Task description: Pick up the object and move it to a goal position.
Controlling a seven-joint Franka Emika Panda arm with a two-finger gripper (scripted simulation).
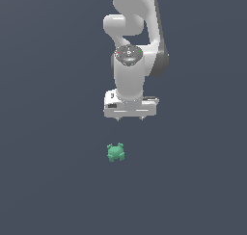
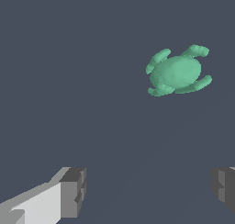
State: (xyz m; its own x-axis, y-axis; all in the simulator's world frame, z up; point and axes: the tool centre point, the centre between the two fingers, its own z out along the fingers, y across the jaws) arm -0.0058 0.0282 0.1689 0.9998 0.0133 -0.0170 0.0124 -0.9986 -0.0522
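The object (image 1: pixel 116 152) is a small green lumpy shape with short rounded knobs, lying on the flat dark grey ground. In the wrist view the object (image 2: pixel 178 72) lies flat, apart from both fingers. My gripper (image 1: pixel 130 119) hangs above it and slightly toward the exterior view's right, pointing straight down, not touching it. The gripper (image 2: pixel 149 193) is open, with a wide gap and nothing between its fingers (image 2: pixel 73 191).
The white arm (image 1: pixel 132 46) rises out of the exterior view's upper edge. The dark grey ground (image 1: pixel 48 181) spreads out on all sides.
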